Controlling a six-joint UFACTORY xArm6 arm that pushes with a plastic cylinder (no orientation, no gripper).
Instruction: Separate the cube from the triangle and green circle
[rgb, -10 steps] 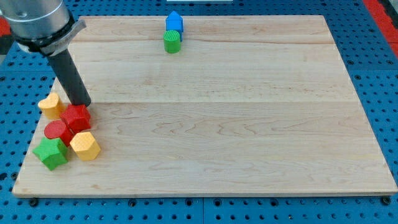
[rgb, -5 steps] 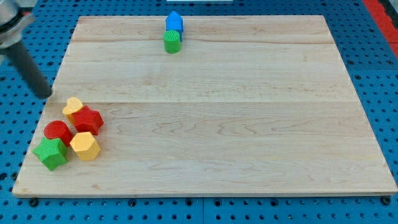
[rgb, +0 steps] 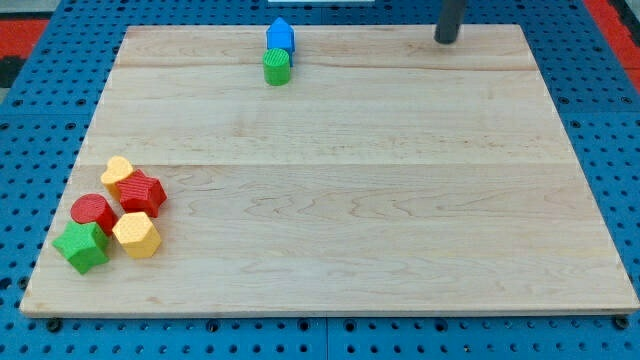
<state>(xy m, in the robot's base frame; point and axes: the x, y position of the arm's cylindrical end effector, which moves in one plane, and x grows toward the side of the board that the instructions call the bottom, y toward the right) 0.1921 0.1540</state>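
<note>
Blue block: top centre of the wooden board, near the far edge, touching the green cylinder below it.
My tip: upper right, well apart; no jaws.
Open room: wide bare wood centre and right.

- The straight dark rod enters from the view's top edge, right of centre, nearly upright.
- My tip sits near the view's top.

Pale wooden board on blue pegboard table. Blue block, green cylinder. Yellow heart block, red star block, red cylinder, yellow hexagon block, green star block. Dark rod, my tip.
</note>
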